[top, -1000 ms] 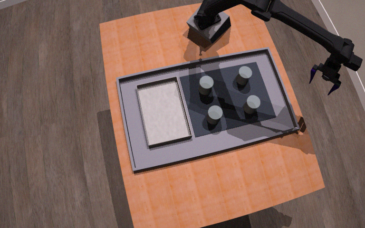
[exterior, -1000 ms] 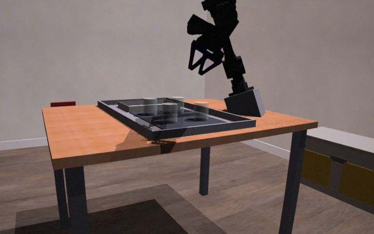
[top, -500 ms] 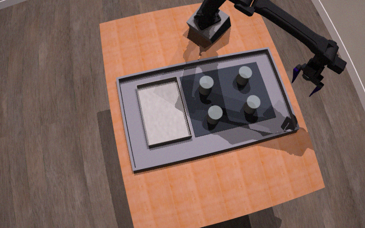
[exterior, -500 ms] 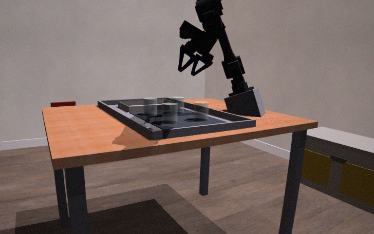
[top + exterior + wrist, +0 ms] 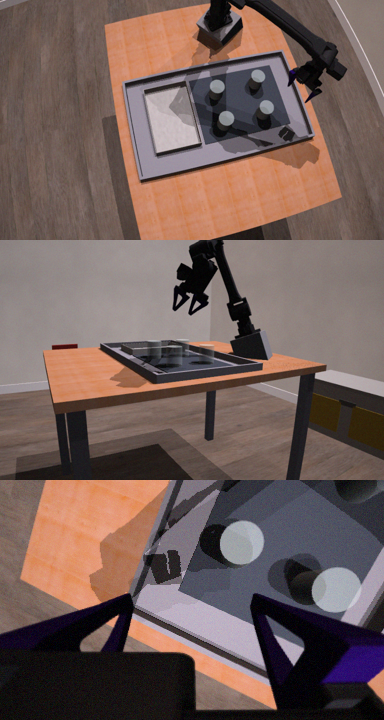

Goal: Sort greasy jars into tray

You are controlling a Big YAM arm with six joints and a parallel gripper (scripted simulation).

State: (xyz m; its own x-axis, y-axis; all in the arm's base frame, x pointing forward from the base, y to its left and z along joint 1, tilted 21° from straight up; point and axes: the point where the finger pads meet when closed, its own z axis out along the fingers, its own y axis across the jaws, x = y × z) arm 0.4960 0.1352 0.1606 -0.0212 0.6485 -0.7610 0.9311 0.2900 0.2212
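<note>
The claw point(image 5: 299, 93) point(image 5: 181, 312) point(image 5: 192, 600), fingers apart, hangs right of centre in the top view. All four jars stand on the mat point(image 5: 240, 106) point(image 5: 192, 363) point(image 5: 270, 510), centre-right there. A hard push could topple one; a weak grip could drop a greasy one.

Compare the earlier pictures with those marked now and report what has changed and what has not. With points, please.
The open gripper point(image 5: 300, 91) point(image 5: 182, 312) point(image 5: 192, 600) has swung inward from beyond the table's edge, toward the four glass jars, and its shadow has slid the same way, over the steel top's corner. Nothing was taken hold of or let go. The jars still stand on the dark mat point(image 5: 240, 104) point(image 5: 191, 361) point(image 5: 220, 587), and the pale tray point(image 5: 175, 121) point(image 5: 144, 349) has not moved.
</note>
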